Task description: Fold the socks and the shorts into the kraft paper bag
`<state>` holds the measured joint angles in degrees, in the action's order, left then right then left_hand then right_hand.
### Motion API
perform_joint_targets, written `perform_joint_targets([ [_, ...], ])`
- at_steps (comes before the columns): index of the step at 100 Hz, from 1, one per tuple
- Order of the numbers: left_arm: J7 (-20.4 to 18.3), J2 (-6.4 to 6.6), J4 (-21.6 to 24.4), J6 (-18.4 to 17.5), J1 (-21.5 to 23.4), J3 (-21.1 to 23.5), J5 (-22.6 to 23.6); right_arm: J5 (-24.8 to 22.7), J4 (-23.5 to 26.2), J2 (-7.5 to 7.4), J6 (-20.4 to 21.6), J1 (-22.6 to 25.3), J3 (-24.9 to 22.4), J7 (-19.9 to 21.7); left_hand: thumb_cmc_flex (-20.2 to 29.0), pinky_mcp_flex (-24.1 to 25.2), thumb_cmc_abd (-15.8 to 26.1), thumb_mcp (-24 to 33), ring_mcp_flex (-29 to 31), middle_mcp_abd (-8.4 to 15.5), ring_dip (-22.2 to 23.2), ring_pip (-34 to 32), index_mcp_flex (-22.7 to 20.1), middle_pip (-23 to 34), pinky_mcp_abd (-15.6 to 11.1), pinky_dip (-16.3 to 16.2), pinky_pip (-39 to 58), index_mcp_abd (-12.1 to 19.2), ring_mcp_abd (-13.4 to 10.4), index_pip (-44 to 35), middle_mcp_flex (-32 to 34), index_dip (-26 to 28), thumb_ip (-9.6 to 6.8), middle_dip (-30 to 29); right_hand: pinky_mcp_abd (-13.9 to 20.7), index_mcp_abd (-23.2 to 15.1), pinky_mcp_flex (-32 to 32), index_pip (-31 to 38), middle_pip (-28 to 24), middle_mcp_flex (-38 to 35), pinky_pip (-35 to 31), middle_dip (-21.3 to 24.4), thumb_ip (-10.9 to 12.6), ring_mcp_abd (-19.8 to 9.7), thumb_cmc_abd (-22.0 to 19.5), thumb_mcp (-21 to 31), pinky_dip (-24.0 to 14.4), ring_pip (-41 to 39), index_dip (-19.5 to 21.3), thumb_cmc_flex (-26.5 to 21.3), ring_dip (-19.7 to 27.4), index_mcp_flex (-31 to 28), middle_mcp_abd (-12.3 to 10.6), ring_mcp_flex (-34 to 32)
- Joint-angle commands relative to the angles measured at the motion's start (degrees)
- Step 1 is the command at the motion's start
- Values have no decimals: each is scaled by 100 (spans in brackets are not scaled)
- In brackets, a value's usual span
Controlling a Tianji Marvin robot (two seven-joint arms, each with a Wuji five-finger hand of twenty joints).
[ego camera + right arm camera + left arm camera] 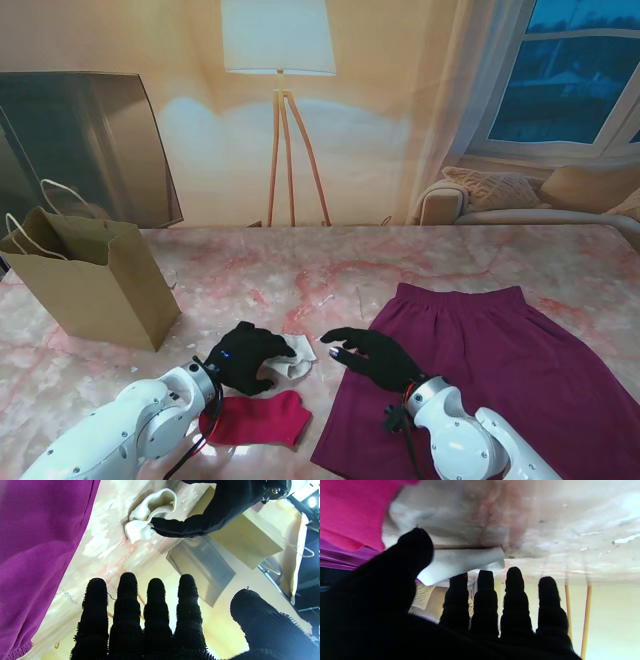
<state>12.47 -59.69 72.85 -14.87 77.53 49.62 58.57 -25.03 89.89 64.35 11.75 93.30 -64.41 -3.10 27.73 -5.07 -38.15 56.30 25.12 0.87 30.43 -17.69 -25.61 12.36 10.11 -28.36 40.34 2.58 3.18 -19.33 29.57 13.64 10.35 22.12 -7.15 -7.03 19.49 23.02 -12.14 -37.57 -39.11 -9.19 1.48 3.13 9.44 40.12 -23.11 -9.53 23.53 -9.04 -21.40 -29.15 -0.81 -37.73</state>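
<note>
A pink marble table (300, 265) stands in a lamp-lit room, a floor lamp (280, 60) behind. The left hand (243, 357) is open around the white sock (297, 357); the right hand (372, 355) hovers spread, empty, over the purple shorts (500, 370). The paper bag (95, 285) stands far left.

Both white arms rise from the near corners of the stand view and angle inward, each ending in a black-gloved robot hand. The left robot hand (243, 357) curls palm down, its thumb (416, 547) held apart from the fingers (485, 590). The right robot hand (372, 356) hovers, palm tilted down and to the left, its fingers (127, 592) straight and slightly apart, thumb out to the side, holding nothing.
</note>
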Motion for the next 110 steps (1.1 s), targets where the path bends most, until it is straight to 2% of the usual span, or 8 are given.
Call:
perform_joint_targets([
  [1,36,-36,-103,48,-66,-57,29,14,6,11,28,54,-1,0,109,-25,-222,66,77,3,89,-154,-112,124,19,-72,88,20,45,-140,49,94,-184,63,11,-137,7,47,-70,-47,-162,-62,-229,45,-112,-151,-219,-106,43,-37,-155,84,-14,-85],
  [13,346,-85,-366,212,-238,-330,-29,28,27,5,39,81,-31,28,187,-192,-237,193,378,115,168,-336,-469,310,33,-116,332,156,5,-613,491,331,-122,173,9,-136,2,44,-70,-44,-160,-63,-229,42,-113,-145,-219,-106,42,-40,-156,95,-17,-87],
  [35,871,-213,-690,379,-388,-535,-207,41,51,1,59,113,-74,41,243,-475,67,244,974,301,300,-628,-1172,658,26,-88,774,765,-118,-1778,1559,916,-172,384,1,-141,7,36,-72,-48,-161,-63,-231,34,-112,-142,-220,-107,38,-33,-158,109,-16,-95],
  [41,977,-251,-729,421,-391,-535,-270,43,50,1,61,115,-75,43,601,-562,14,-48,1146,438,341,-720,-1393,755,30,-71,926,1011,-147,-2107,1889,879,273,445,1,-148,6,35,-72,-49,-159,-63,-230,40,-107,-140,-220,-105,38,-37,-158,113,-13,-91],
  [46,1017,-273,-733,428,-378,-509,-317,46,48,2,64,115,-74,42,800,-581,40,-261,1219,460,351,-754,-1493,797,37,-49,983,1145,-166,-2313,2067,774,336,470,1,-144,6,33,-71,-49,-160,-62,-231,42,-110,-142,-221,-109,37,-36,-160,118,-16,-101],
  [52,1065,-298,-734,435,-359,-475,-368,45,45,1,68,113,-74,45,1093,-609,75,-575,1312,483,370,-814,-1645,826,52,-19,1063,1353,-162,-2816,2308,527,273,738,3,-124,7,30,-69,-48,-160,-62,-231,43,-111,-143,-221,-104,36,-37,-158,123,-17,-91],
  [63,1210,-333,-736,460,-321,-402,-405,47,42,1,73,112,-75,43,1175,-752,287,-532,1569,574,401,-951,-2075,550,58,-30,1240,1600,-183,-3214,2960,371,199,1409,3,-154,5,27,-69,-47,-159,-62,-231,41,-108,-143,-222,-105,35,-35,-159,131,-13,-93],
  [110,1047,-289,-68,439,237,387,-295,25,17,8,100,102,-73,3,1115,-748,352,-581,1816,649,311,-933,-2585,159,85,-19,1295,1702,-202,-3168,3561,-19,202,1021,-4,-138,9,37,-66,-45,-160,-60,-231,39,-114,-141,-225,-110,36,-44,-162,131,-19,-105],
])
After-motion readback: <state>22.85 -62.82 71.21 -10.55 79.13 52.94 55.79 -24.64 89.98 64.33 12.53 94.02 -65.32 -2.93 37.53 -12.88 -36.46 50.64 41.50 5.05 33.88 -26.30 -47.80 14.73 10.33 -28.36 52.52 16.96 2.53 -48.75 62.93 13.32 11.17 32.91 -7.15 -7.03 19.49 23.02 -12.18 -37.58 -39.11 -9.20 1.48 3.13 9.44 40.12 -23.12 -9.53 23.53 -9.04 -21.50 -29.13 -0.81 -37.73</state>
